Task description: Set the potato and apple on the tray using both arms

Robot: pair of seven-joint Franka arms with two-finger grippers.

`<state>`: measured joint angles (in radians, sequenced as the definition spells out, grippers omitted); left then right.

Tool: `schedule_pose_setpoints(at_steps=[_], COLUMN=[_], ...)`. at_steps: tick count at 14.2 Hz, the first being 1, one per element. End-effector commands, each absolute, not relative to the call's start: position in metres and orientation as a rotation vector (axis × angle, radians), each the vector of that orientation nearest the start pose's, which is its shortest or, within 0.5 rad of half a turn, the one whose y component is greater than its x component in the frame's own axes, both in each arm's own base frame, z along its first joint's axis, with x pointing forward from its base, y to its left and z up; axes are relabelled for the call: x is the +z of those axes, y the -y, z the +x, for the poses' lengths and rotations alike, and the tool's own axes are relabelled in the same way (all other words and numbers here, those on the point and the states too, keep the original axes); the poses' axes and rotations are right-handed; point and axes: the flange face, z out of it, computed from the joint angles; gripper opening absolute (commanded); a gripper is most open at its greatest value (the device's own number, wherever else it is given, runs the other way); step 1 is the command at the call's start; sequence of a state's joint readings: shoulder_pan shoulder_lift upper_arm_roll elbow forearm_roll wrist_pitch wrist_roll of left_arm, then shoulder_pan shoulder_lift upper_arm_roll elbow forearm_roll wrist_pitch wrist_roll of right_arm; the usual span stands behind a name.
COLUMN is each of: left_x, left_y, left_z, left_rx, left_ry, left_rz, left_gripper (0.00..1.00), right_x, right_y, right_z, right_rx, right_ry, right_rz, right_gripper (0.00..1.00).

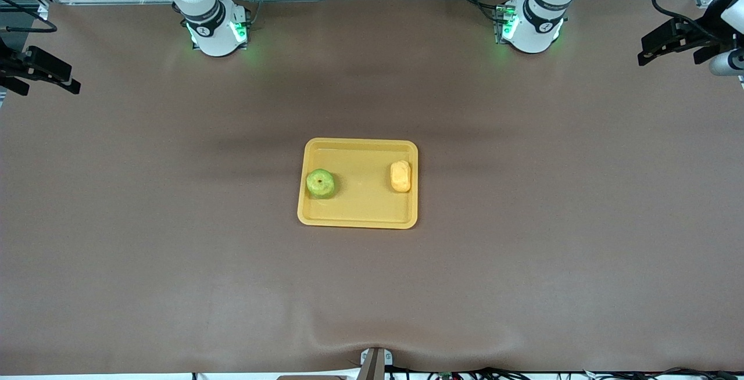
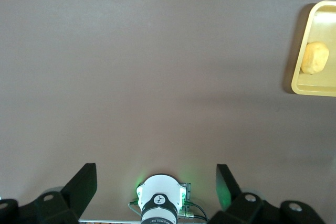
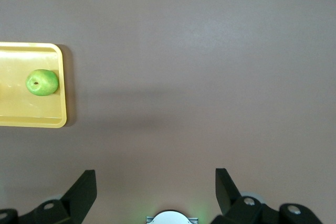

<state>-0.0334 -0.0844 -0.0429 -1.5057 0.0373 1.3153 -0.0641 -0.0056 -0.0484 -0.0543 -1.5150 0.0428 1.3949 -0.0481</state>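
Note:
The yellow tray (image 1: 357,221) lies at the middle of the table. The green apple (image 1: 320,183) sits in it at the right arm's end, and the yellow-orange potato (image 1: 400,176) sits in it at the left arm's end. Both arms are raised and wait, well away from the tray. My left gripper (image 2: 156,179) is open and empty, high over bare table near its base; its view shows the potato (image 2: 315,57) on the tray (image 2: 315,88). My right gripper (image 3: 156,182) is open and empty, and its view shows the apple (image 3: 42,82) on the tray (image 3: 31,121).
The brown table cover (image 1: 174,223) spreads wide around the tray. The two arm bases (image 1: 216,31) (image 1: 532,25) glow green at the edge farthest from the front camera. Black hands show at the view's edges (image 1: 674,54) (image 1: 46,83).

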Motion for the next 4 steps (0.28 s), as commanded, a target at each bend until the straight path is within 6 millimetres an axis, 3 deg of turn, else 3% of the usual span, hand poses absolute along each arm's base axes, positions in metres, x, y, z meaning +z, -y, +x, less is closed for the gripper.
schedule_pose_setpoints(at_steps=[1, 4], left_x=[0.6815, 0.6815], left_y=[0.0322, 0.0334], left_z=[0.5007, 0.5006], left_rx=[0.143, 0.143], left_ry=[-0.020, -0.023], left_rz=[-3.090, -3.093], left_gripper=[1.00, 1.00], right_x=[0.6662, 0.6632], right_y=[0.0253, 0.0181], right_z=[0.5142, 0.5175], right_rx=[0.099, 0.087], right_ry=[-0.024, -0.003], right_rz=[-3.115, -3.115], right_gripper=[1.00, 1.00])
